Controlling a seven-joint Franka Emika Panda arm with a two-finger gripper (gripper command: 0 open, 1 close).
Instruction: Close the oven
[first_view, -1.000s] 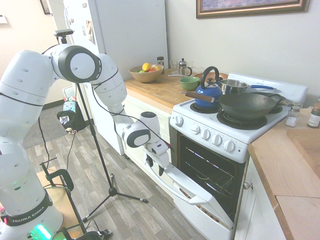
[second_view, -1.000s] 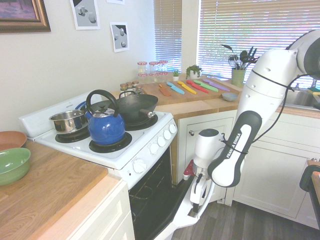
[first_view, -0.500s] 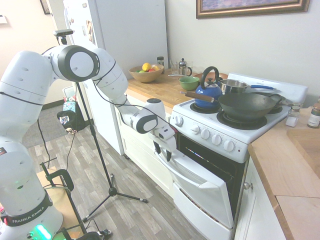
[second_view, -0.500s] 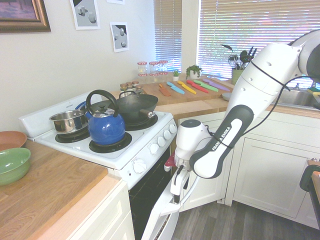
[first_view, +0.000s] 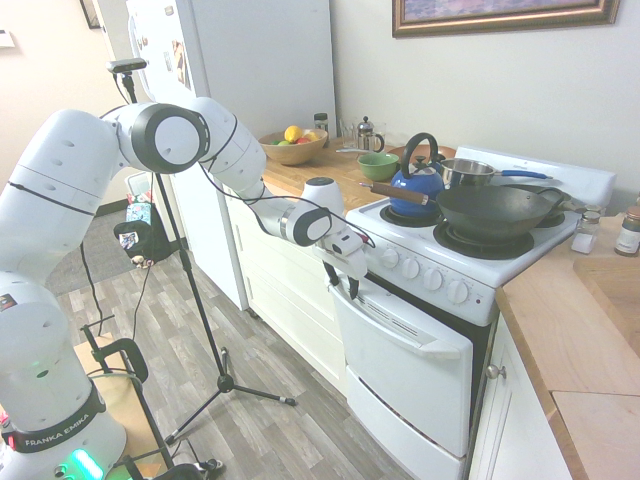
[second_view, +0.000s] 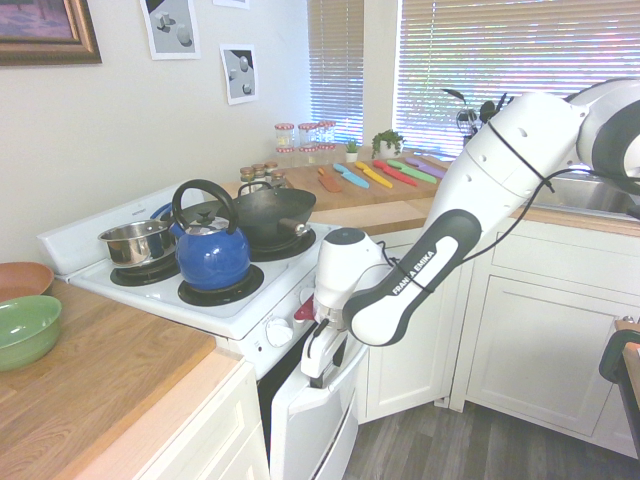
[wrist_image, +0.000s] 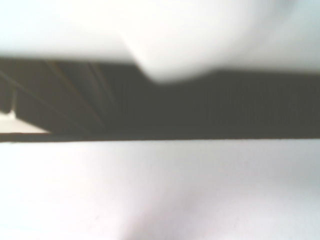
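The white oven (first_view: 470, 262) carries a wok, a blue kettle and a steel pot on its coil burners. Its drop-down door (first_view: 410, 365) is almost upright, with only a narrow dark gap left under the knob panel. My gripper (first_view: 343, 282) sits at the door's upper left corner, above the bar handle (first_view: 385, 322), fingers open and pointing down against the door's outer face. From the other side the gripper (second_view: 315, 362) presses on the door (second_view: 318, 425) just below the knobs. The wrist view is blurred: white door surface (wrist_image: 160, 195) below a dark slit of oven interior (wrist_image: 200, 110).
White cabinets (first_view: 285, 290) flank the oven on the arm's side, under a wooden counter (first_view: 320, 180) with a fruit bowl (first_view: 292, 146) and a green bowl (first_view: 378, 165). A white fridge (first_view: 250, 70) stands behind. Wood flooring (first_view: 270, 420) lies in front of the oven.
The door has swung up from about half open to nearly shut. My gripper rose and moved toward the oven with the door's top edge.
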